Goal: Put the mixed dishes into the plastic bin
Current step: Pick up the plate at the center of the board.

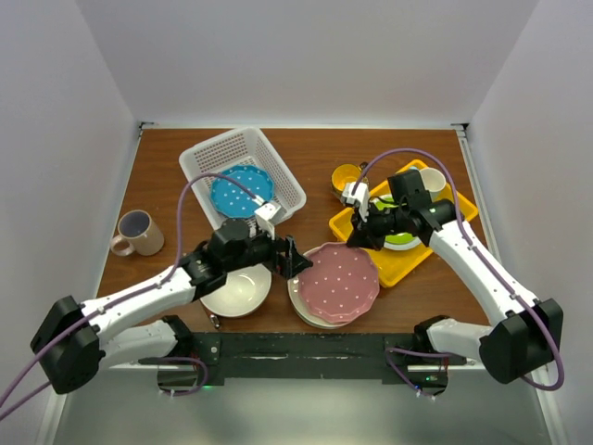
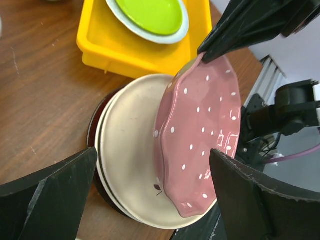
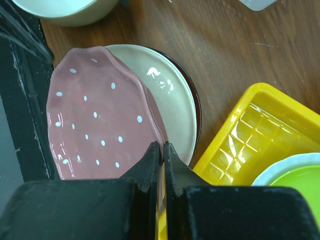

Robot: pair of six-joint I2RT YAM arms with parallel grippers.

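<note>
My right gripper [image 1: 357, 239] is shut on the far rim of the pink dotted plate [image 1: 341, 281] and holds it tilted above a cream-pink plate [image 2: 127, 150]. That plate rests on a dark red-rimmed bowl [image 2: 95, 125]. In the right wrist view the fingertips [image 3: 156, 150] pinch the plate's edge. My left gripper [image 1: 292, 258] stands open at the pink plate's left edge, which lies between its fingers [image 2: 50, 195]. The plastic bin [image 1: 213, 153] at the back left holds the blue dotted plate [image 1: 243, 191]. A large cream bowl [image 1: 236, 290] sits under my left arm.
A pinkish mug [image 1: 139, 232] stands at the far left. A yellow mug [image 1: 347, 176] stands behind the yellow tray [image 1: 405, 264]. The tray carries a lime-green plate [image 1: 400, 241] and a white cup [image 1: 433, 181]. White walls enclose the table on three sides.
</note>
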